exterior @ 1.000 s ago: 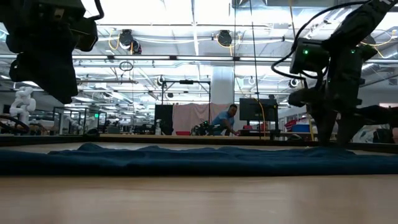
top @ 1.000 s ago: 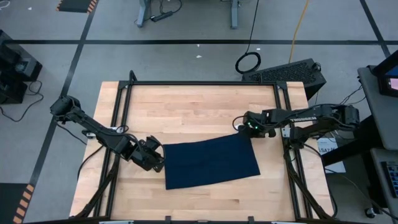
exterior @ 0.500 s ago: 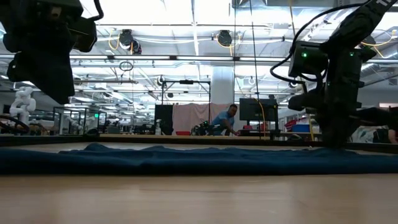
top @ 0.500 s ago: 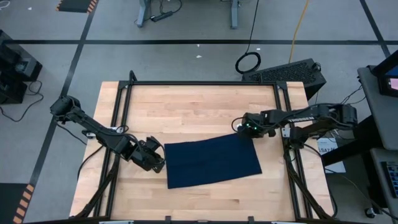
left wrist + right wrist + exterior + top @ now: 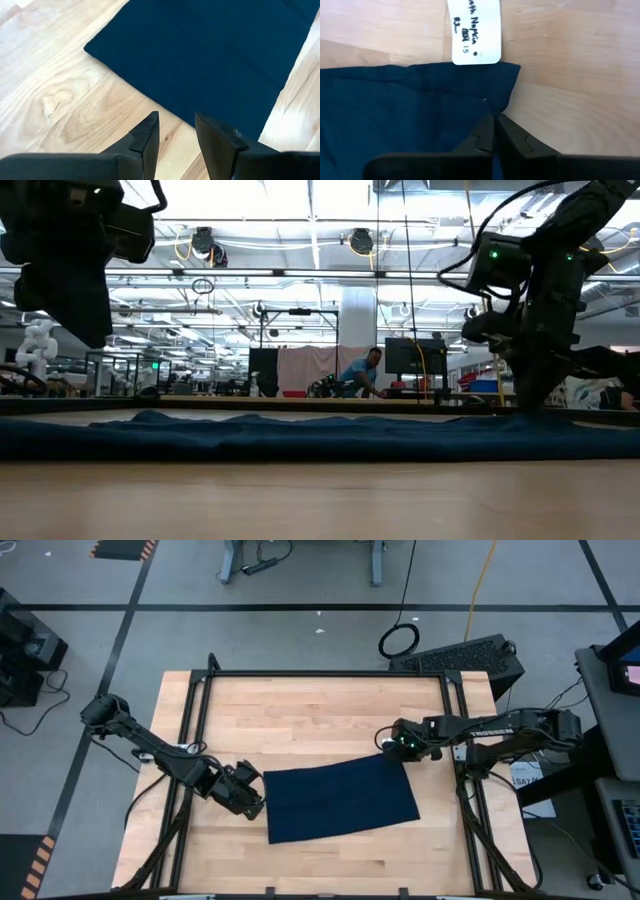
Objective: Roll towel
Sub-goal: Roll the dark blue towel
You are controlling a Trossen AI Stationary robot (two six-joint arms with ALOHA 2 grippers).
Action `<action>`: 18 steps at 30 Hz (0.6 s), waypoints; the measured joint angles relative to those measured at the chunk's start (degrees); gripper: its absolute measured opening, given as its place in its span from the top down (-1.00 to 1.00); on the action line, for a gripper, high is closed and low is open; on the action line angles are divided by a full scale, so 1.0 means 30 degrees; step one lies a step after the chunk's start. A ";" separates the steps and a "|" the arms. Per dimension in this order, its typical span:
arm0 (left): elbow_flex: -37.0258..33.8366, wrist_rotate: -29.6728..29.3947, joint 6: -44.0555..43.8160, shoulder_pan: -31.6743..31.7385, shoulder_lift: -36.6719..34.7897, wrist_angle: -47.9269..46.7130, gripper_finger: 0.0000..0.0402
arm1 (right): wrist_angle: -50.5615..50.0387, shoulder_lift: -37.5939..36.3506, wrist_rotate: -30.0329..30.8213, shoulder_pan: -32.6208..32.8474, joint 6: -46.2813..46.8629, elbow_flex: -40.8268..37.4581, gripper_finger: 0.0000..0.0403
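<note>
The dark navy towel (image 5: 340, 802) lies spread flat on the wooden table, with its white tag (image 5: 475, 30) sticking out from the far right corner. My right gripper (image 5: 494, 121) is at that corner, shut on the cloth's edge; the high view shows my right gripper (image 5: 388, 748) at the towel's far right. My left gripper (image 5: 176, 131) hovers open just off the towel's left edge (image 5: 150, 95), over bare wood, touching nothing. In the low view the towel (image 5: 320, 435) is a low, flat band across the table. My right gripper pinches the towel's right edge (image 5: 504, 106) between its two fingers, just on the near side of the tagged corner. The fingers come from above, pointing down. The cloth puckers slightly at the fingertips, and the rest of the towel lies on the table. One layer or several, I cannot tell.
A black metal frame (image 5: 330, 673) runs around the tabletop. Bare wood (image 5: 320, 720) lies beyond the towel's far edge and along the near edge. A person (image 5: 360, 372) crouches far back in the room.
In the low view my right gripper's fingers have drawn together at the towel's far right corner, and the gripper has tipped a little. The towel stays flat on the table.
</note>
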 joint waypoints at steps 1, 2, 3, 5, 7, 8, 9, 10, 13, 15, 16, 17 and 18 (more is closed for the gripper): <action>0.0000 0.0179 0.0006 0.0000 0.0000 -0.0007 0.34 | 0.0035 -0.0186 -0.0133 0.0000 -0.0051 0.0000 0.97; 0.0000 0.0258 0.0013 0.0000 0.0000 -0.0005 0.34 | 0.0032 -0.0377 -0.0216 0.0000 -0.0109 0.0000 0.96; 0.0000 0.0313 0.0022 0.0000 0.0000 -0.0058 0.34 | 0.0022 -0.0571 -0.0256 0.0000 -0.0179 0.0000 0.95; 0.0000 0.0324 0.0061 0.0000 0.0000 -0.0245 0.34 | 0.0022 -0.1007 -0.0266 0.0000 -0.0398 0.0000 0.94; 0.0000 0.0311 0.0362 0.0000 0.0000 -0.0353 0.34 | 0.0027 -0.1331 -0.0198 0.0000 -0.0535 0.0015 0.95; 0.0000 0.0297 0.0484 0.0000 0.0000 -0.0337 0.34 | -0.0001 -0.1414 -0.0163 0.0000 -0.0619 0.0015 0.96; 0.0000 0.0288 0.0592 0.0002 0.0000 -0.0349 0.34 | -0.0029 -0.1476 -0.0148 0.0000 -0.0749 0.0015 0.97; 0.0000 0.0267 0.0744 0.0007 0.0000 -0.0336 0.34 | -0.0062 -0.1514 -0.0148 0.0000 -0.0895 0.0015 0.98; 0.0000 0.0234 0.0867 0.0000 0.0000 -0.0291 0.34 | -0.0385 -0.1517 -0.0074 0.0000 -0.1011 0.0015 0.99; 0.0000 0.0228 0.0867 0.0000 0.0000 -0.0284 0.34 | -0.0457 -0.1517 0.0156 0.0000 -0.1021 0.0015 0.97; 0.0000 0.0227 0.0867 0.0000 0.0000 -0.0276 0.34 | -0.0425 -0.1517 0.0279 0.0000 -0.1021 0.0015 0.96; 0.0000 0.0220 0.0867 0.0000 0.0000 -0.0276 0.34 | -0.0397 -0.1517 0.0296 0.0000 -0.1014 0.0015 0.95; 0.0000 0.0220 0.0874 0.0000 0.0000 -0.0274 0.34 | -0.0362 -0.1517 0.0302 0.0000 -0.1021 0.0015 0.94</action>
